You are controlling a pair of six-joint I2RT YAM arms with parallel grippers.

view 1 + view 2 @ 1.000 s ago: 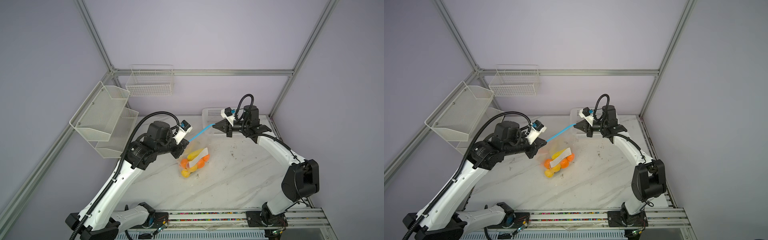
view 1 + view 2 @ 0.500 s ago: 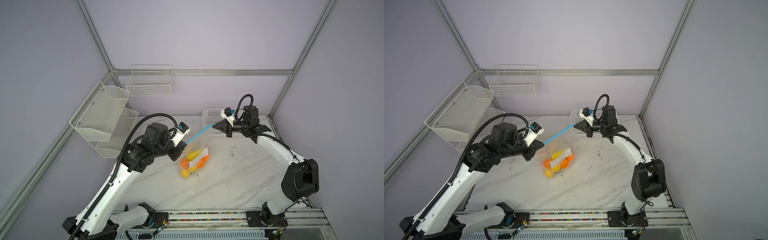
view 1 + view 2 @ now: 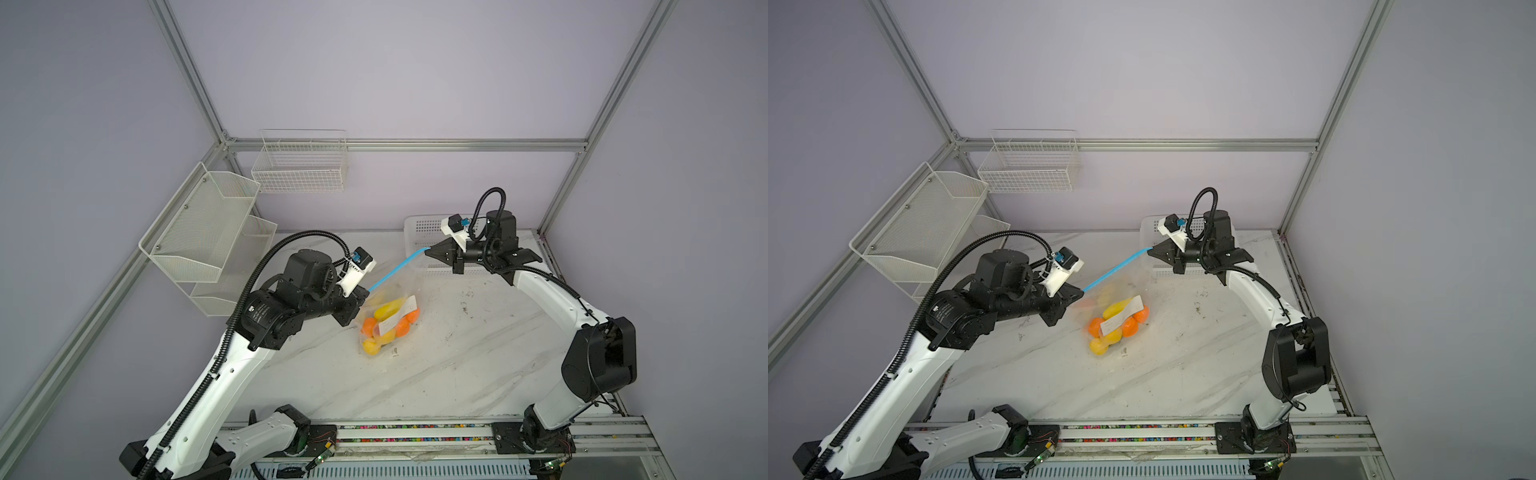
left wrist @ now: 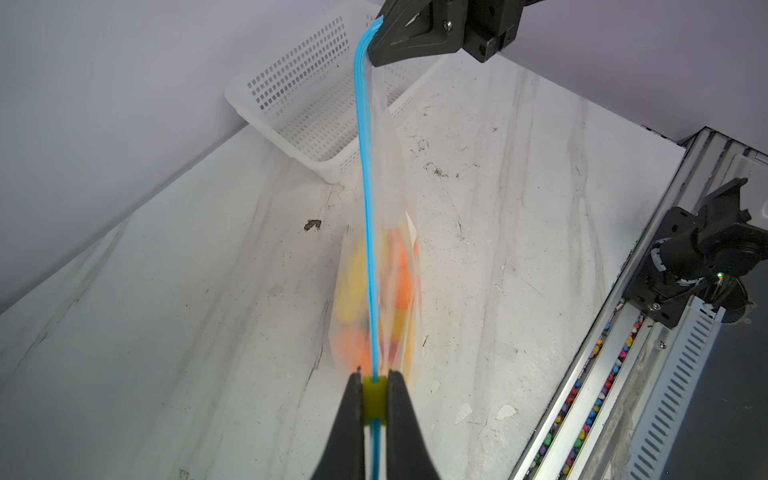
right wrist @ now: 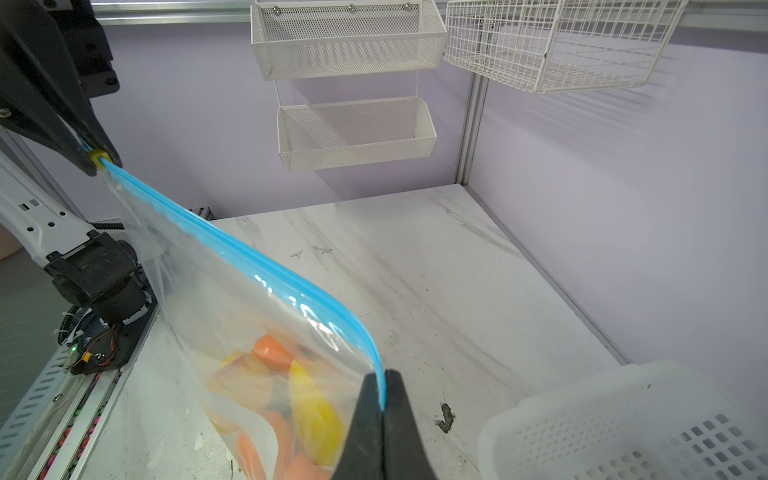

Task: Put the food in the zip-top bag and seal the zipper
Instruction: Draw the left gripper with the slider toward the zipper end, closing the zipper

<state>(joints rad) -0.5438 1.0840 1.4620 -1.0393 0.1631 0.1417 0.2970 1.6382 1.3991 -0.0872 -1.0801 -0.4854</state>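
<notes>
The clear zip-top bag (image 3: pixel 409 286) hangs stretched between my two grippers above the marble table, its bottom resting on the table. Orange and yellow food (image 3: pixel 384 328) fills its lower part behind a white label (image 3: pixel 399 313). The blue zipper (image 3: pixel 395 272) (image 3: pixel 1115 270) runs taut from gripper to gripper. My left gripper (image 4: pixel 375 376) is shut on the yellowish slider (image 4: pixel 374 399) at the left end. My right gripper (image 5: pixel 383 376) is shut on the zipper's other end, at the back right. The zipper (image 5: pixel 249 253) looks closed along the stretch between them.
A white perforated basket (image 3: pixel 419 232) stands at the back right, just behind the right gripper. Mesh shelves (image 3: pixel 208 224) hang on the left wall and a wire basket (image 3: pixel 301 166) on the back wall. A rail (image 3: pixel 415 428) runs along the table's front edge.
My left gripper has drawn the slider a little to the left and toward the front, away from the right gripper, so more blue zipper shows between them. The right arm has stayed put.
</notes>
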